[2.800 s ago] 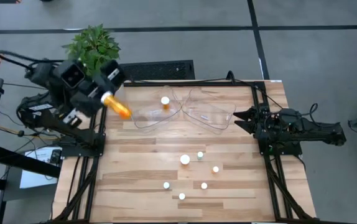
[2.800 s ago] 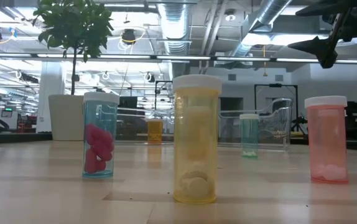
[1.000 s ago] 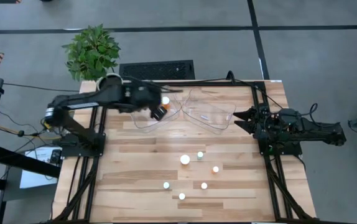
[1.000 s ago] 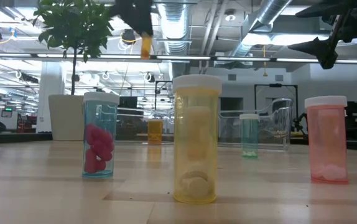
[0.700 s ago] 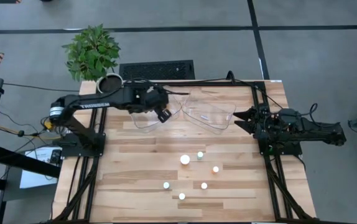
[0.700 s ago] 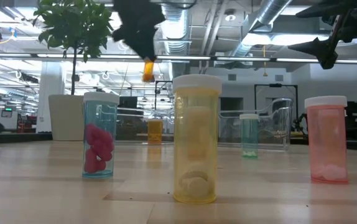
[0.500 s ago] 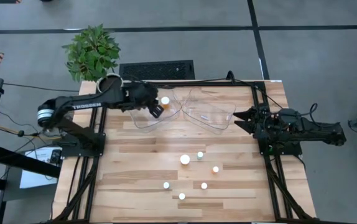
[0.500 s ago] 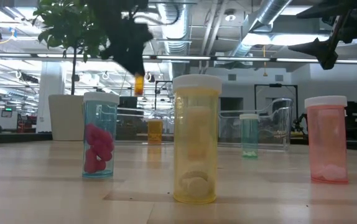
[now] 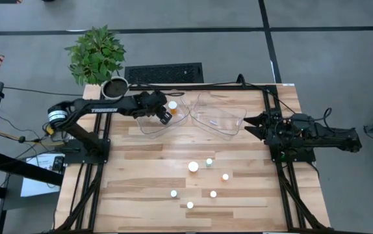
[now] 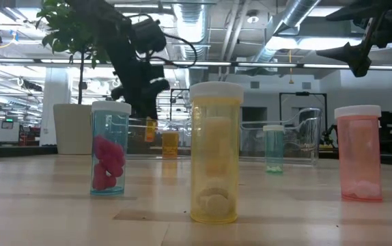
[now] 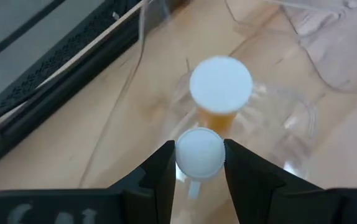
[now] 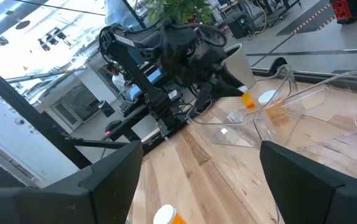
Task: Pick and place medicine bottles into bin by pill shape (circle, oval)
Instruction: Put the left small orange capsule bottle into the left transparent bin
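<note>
Lower now than half a second ago, the left gripper [image 9: 166,117] has come down inside the left clear bin [image 9: 149,125], its fingers [image 11: 161,167] closed on the white cap of a small orange bottle [image 11: 199,152]. In the low view that held bottle [image 10: 150,129] hangs close above the bin floor, where before it was well up in the air. A second orange bottle [image 9: 173,106] stands upright in the same bin, just beside the held one; in the left wrist view its white cap [image 11: 221,84] sits right past the fingertips.

The right clear bin [image 9: 222,117] lies next to the left one at the far side of the desk [image 9: 141,175]. The right gripper [image 9: 250,123] rests at the desk's right edge with its fingers spread wide, unchanged from before.

Six more bottles stand upright on the near half of the wooden desk, their white caps grouped together. From the low view, a blue one with pink pills [image 10: 109,147], a yellow one [image 10: 215,152], a small teal one [image 10: 274,147] and a pink one [image 10: 359,152] stand in a row.

A potted green plant [image 9: 97,52] stands off the desk's far left corner. Behind the desk, the room shows bright ceiling lights and exposed ducts.
</note>
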`<state>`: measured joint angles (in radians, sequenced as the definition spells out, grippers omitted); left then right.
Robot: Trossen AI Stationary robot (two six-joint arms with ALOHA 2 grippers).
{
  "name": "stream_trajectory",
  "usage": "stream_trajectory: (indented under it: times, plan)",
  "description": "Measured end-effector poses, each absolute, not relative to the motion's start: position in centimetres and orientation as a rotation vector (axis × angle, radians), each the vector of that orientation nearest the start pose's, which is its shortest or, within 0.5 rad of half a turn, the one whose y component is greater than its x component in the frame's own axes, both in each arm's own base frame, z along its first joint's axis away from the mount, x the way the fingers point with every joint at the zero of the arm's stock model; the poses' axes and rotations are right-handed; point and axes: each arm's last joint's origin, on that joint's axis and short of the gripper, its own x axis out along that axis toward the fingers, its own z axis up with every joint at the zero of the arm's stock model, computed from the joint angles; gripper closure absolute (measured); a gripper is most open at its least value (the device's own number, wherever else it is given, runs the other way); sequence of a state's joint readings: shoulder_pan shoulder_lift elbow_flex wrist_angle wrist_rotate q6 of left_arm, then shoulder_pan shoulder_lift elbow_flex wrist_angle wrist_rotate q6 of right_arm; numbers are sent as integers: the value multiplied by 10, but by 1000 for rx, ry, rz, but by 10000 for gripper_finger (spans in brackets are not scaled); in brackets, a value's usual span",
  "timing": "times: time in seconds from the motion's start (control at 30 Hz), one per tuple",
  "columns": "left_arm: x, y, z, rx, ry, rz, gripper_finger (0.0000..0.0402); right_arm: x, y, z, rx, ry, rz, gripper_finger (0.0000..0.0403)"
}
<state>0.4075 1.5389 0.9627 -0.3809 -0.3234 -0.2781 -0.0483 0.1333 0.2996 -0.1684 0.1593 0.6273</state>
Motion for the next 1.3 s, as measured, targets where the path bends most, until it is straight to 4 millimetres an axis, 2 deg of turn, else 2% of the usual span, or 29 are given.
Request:
stream_trajectory:
  times: [0.2, 0.53, 0.7, 1.1, 1.3]
  plan:
    - [283, 136, 189, -278, 911, 809, 290, 86, -9, 238, 625, -63, -201, 69]
    - [269, 138, 166, -362, 817, 855, 290, 86, -9, 238, 628, -63, -201, 69]
    - [272, 133, 166, -312, 818, 858, 289, 86, -9, 238, 628, -63, -201, 69]
    - [272, 134, 167, -307, 821, 876, 287, 86, -9, 238, 628, -62, -201, 69]
    - [271, 133, 166, -304, 829, 879, 244, 86, -9, 238, 628, -63, -201, 69]
